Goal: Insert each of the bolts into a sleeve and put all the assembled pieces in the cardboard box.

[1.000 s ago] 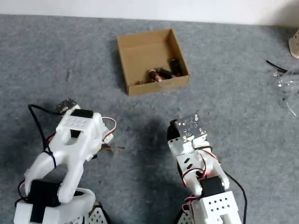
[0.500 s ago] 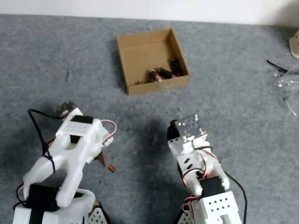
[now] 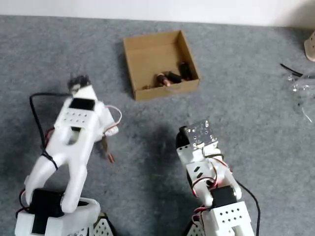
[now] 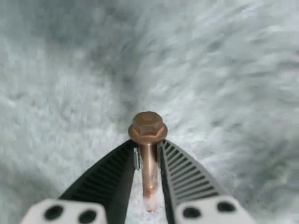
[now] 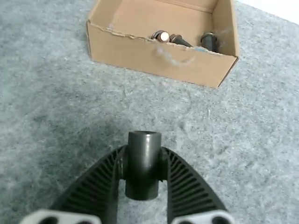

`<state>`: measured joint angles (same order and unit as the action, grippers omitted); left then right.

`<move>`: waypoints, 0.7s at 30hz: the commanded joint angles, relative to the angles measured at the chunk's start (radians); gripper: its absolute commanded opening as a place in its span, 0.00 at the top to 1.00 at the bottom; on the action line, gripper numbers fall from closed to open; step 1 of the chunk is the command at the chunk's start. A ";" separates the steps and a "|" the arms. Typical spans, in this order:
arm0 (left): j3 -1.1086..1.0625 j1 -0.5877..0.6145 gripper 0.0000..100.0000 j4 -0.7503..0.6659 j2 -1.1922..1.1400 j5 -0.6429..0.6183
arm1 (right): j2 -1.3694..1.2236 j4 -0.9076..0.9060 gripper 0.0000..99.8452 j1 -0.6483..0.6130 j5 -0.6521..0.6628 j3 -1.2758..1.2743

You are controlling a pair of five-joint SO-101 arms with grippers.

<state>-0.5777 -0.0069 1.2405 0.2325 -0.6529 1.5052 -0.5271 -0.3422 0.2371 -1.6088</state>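
Since a second ago our left arm (image 3: 74,130) has stretched forward across the counter (image 3: 246,98), carrying its load along, while our right arm (image 3: 203,160) has kept its place. We see the left pincer (image 4: 148,145) clamped on a copper bolt (image 4: 147,127). The shaft runs between the two ribbed fingers (image 4: 182,172), and the hexagonal head sticks out just past their tips, over the grey pile of the counter. We see the right pincer (image 5: 143,155) closed around a dark sleeve (image 5: 142,170). It points the way the fingers point, its open bore showing past the tips. Ahead of the right pincer, well apart from it, sits the cardboard box (image 5: 154,58), its near wall facing the pincer. Inside, close against that wall, lie the assembled pieces (image 5: 164,36), one showing a copper end, with another dark piece (image 5: 208,41) nearer the corner. Bolt and sleeve are apart, each in its own pincer.
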 commanded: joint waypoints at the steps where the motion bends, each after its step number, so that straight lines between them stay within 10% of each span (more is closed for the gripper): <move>1: 0.205 0.005 1.00 0.069 0.012 0.095 | 0.021 0.038 1.00 0.010 0.011 0.012; 21: 0.630 0.058 1.00 0.393 0.435 0.328 | 0.021 0.038 1.00 0.010 0.011 0.012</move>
<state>-0.0038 0.0084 1.5996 0.5194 -0.3613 1.5052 -0.5271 -0.3422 0.2371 -1.6088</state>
